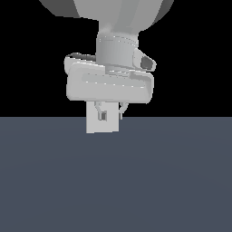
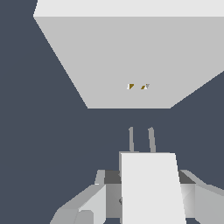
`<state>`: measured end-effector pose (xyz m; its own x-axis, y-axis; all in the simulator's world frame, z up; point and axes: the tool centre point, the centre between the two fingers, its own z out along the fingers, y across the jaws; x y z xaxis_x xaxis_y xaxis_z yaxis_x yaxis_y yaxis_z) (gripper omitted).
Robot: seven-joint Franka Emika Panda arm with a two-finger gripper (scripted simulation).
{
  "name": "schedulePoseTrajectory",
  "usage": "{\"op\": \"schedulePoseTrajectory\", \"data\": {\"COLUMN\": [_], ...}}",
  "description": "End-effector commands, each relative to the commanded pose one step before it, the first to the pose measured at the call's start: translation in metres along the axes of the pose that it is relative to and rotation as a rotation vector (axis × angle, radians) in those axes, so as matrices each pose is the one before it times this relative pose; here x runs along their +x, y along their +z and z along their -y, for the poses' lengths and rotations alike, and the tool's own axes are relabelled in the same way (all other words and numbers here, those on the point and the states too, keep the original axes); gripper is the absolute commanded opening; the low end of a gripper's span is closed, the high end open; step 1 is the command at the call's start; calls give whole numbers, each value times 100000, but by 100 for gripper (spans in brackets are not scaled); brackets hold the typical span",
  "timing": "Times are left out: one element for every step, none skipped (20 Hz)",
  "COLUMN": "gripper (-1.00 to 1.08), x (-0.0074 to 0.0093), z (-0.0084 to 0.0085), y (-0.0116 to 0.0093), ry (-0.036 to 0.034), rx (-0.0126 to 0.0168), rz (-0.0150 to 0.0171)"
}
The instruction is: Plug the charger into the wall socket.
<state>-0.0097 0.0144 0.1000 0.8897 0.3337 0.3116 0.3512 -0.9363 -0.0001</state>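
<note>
Wrist view: one charger (image 2: 151,188), two prongs (image 2: 141,139); one wall socket (image 2: 131,61).

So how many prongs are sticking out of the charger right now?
2. Both prongs stand side by side on the charger end that faces the socket, short of its two holes. None look hidden.

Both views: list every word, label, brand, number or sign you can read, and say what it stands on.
None. No text shows in either view.
The wall socket is a plain off-white plate; its only marks are two tiny orange-brown holes, not writing.
The charger, held in the gripper, is blank, with two bare prongs.
The arm's casing and the dark floor carry no lettering either.
</note>
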Motion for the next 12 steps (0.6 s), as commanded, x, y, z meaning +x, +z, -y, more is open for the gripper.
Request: {"op": "schedulePoseTrajectory", "data": {"gripper": [-100, -100, -100, -100, -100, -100, -100, -100, -100, -100, -100, -100], "x": [1, 0, 0, -13, 19, 58, 97, 136, 173, 214, 253, 291], "z": [-34, 0, 0, 6, 1, 3, 5, 5, 2, 5, 5, 4], "y": [5, 0, 0, 5, 6, 19, 32, 45, 68, 71, 84, 96], "ry": [208, 0, 0, -33, 0, 0, 0, 0, 0, 0, 0, 0], "rx": [-86, 0, 0, 26, 0, 0, 0, 0, -38, 0, 0, 0], "rz": [-20, 0, 0, 24, 0, 0, 0, 0, 30, 0, 0, 0]}}
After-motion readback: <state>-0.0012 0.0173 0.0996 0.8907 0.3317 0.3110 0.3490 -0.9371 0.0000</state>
